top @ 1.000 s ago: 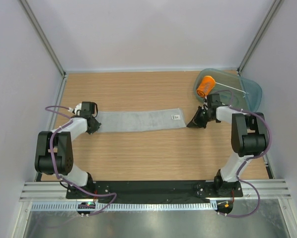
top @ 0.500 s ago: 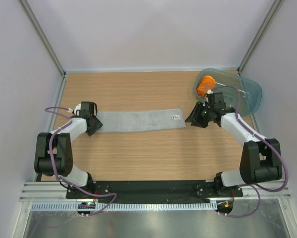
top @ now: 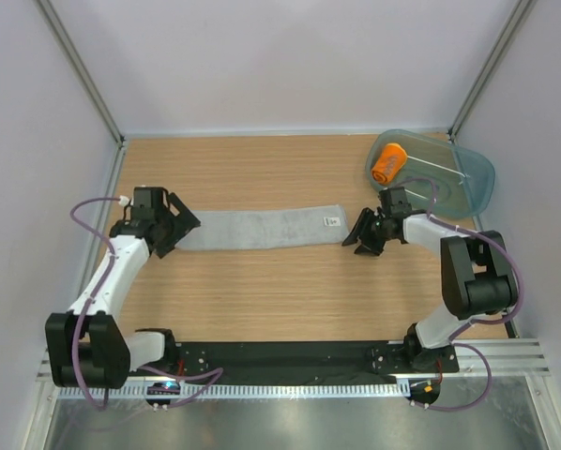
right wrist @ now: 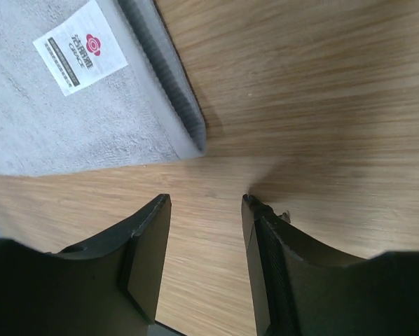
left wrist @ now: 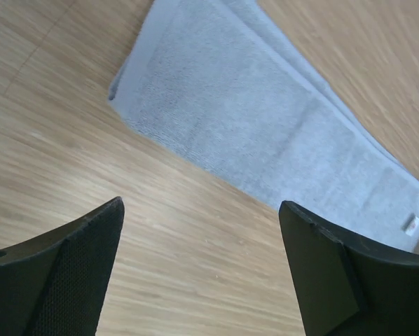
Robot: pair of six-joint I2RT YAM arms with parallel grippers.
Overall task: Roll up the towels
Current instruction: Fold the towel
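Observation:
A plain light grey towel (top: pixel 262 228) lies flat as a long strip across the middle of the table; its left end fills the left wrist view (left wrist: pixel 265 119) and its right end with a white label shows in the right wrist view (right wrist: pixel 76 105). An orange towel (top: pixel 388 163), rolled into a short cylinder, sits in the plastic tub. My left gripper (top: pixel 180 226) hangs open just off the strip's left end, nothing between its fingers (left wrist: pixel 76 266). Close to the strip's right end, my right gripper (top: pixel 357 238) is open over bare wood, fingers (right wrist: pixel 143 252) empty.
A translucent blue-green tub (top: pixel 468 178) stands at the back right corner. Grey walls with metal posts close in the wooden table (top: pixel 280 300) on three sides. The black base rail (top: pixel 290 356) runs along the near edge.
Both grippers have opened and let go of the grey towel's ends. The left one rose higher above the table; the right one shifted left and down toward the strip's right end.

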